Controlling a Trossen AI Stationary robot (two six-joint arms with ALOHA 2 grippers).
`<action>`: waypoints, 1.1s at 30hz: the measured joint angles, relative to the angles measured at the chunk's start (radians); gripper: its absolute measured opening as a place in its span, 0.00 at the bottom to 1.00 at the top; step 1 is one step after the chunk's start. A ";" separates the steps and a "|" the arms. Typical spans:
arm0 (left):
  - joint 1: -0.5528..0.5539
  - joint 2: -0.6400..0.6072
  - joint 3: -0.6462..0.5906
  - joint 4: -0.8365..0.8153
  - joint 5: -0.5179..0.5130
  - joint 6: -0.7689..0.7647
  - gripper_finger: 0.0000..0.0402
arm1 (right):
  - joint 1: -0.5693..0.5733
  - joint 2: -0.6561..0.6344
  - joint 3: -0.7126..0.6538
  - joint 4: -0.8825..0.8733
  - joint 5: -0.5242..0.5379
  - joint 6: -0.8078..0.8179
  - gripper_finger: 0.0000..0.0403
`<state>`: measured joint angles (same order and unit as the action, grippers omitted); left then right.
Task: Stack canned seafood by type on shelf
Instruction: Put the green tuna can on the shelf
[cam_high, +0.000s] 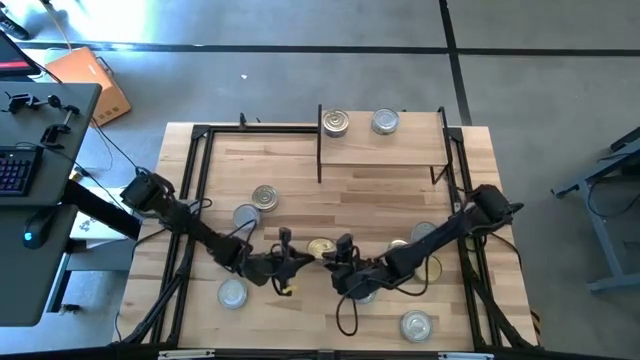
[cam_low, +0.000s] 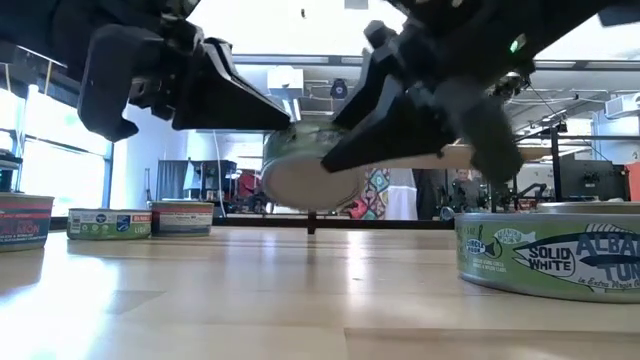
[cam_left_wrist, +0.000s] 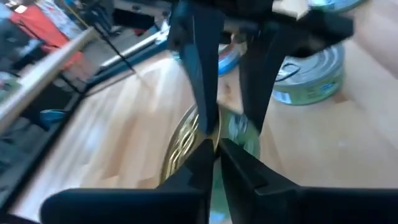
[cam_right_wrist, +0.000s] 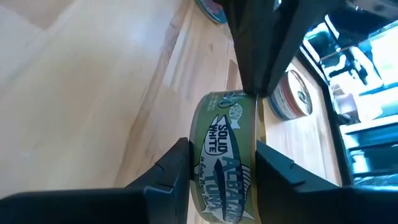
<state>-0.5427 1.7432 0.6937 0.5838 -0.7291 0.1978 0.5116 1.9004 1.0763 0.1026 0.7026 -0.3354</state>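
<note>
Gold-lidded tin (cam_high: 321, 248) was mid-table, lifted clear of the tabletop (cam_high: 300, 190), tilted between both claws. Right gripper (cam_right_wrist: 217, 163) was clamped across its green side wall, a finger on each flat face. Left gripper (cam_left_wrist: 216, 148) met it from the opposite side, fingers pinched nearly together on the tin's edge. Both arms reached low and inward, wrists nearly meeting. Two tins (cam_high: 336, 123) sat on the shelf (cam_high: 385, 150) at the back; others lay scattered around on the table.
</note>
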 joint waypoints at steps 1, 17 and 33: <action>-0.006 0.000 0.000 -0.002 -0.026 0.009 0.08 | 0.002 -0.012 0.000 -0.015 -0.001 0.021 0.28; -0.034 0.002 -0.004 -0.088 -0.190 -0.029 0.19 | 0.036 -0.438 0.003 -0.642 0.288 0.534 0.29; -0.033 0.003 -0.004 -0.087 -0.186 -0.030 0.19 | -0.401 -0.593 0.002 -1.259 0.258 0.598 0.28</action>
<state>-0.5758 1.7458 0.6895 0.4967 -0.9155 0.1674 0.1104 1.3075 1.0787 -1.1564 0.9604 0.2623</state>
